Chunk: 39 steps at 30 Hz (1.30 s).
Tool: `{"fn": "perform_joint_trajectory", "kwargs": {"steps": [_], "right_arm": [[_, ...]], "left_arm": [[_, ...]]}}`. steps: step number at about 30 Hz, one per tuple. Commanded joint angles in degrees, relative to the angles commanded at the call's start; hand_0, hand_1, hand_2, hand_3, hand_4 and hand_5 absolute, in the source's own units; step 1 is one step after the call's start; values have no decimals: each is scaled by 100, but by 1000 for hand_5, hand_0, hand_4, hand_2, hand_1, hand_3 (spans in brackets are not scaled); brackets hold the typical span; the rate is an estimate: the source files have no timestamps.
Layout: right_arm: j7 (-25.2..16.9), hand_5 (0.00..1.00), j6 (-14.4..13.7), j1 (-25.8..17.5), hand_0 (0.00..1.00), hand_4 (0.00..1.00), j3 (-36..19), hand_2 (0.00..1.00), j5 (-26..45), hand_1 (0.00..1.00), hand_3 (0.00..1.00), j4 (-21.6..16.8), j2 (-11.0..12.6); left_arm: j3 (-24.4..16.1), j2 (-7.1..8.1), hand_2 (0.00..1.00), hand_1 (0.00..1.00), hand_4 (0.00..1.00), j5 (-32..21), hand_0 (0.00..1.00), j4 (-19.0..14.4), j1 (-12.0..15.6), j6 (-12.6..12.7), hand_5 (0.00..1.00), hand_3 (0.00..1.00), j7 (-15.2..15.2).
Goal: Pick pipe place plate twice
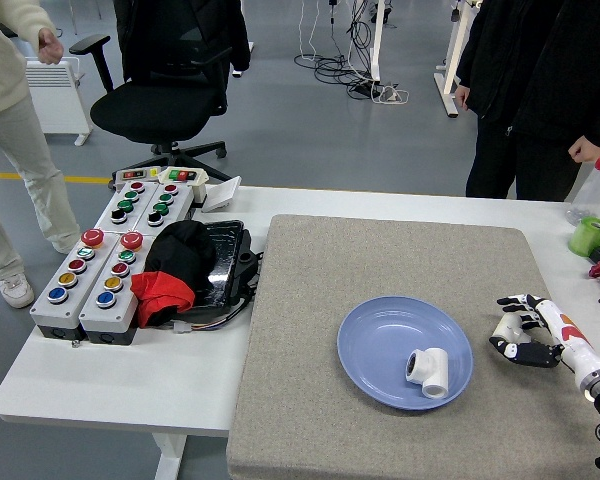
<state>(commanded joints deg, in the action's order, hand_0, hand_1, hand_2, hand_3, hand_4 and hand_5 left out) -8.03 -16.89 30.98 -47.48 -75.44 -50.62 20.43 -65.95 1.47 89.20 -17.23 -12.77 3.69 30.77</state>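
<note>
Button-studded control boxes sit at the table's left end beside a black-and-red cloth bundle. On the grey mat, a white pipe fitting lies in the blue plate. Just right of the plate, the robot's right hand curls its fingers around a second white pipe piece.
</note>
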Motion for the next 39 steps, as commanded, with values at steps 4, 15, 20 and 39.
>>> {"fn": "perform_joint_trajectory", "kwargs": {"steps": [4, 15, 20, 39], "right_arm": [[-56, 65, -63, -26, 212, 565, -74, 499, 17, 371, 582, -96, 26], [114, 37, -150, 126, 213, 529, 146, 502, -259, 378, 572, -1282, 7], [286, 43, -123, 470, 221, 531, 646, 502, -329, 382, 573, -1490, -203], [1490, 394, 329, 961, 957, 856, 1558, 998, -973, 901, 998, -1150, -719]], "left_arm": [[8, 1, 639, 625, 402, -8, 656, -3, 1, -4, 998, 573, 6], [15, 5, 639, 624, 402, -24, 656, -2, -3, -4, 998, 572, 6], [45, 5, 639, 624, 402, -61, 656, -5, -5, -4, 998, 573, 6], [98, 5, 639, 625, 403, -130, 656, -23, -6, -10, 998, 573, 27]]}}
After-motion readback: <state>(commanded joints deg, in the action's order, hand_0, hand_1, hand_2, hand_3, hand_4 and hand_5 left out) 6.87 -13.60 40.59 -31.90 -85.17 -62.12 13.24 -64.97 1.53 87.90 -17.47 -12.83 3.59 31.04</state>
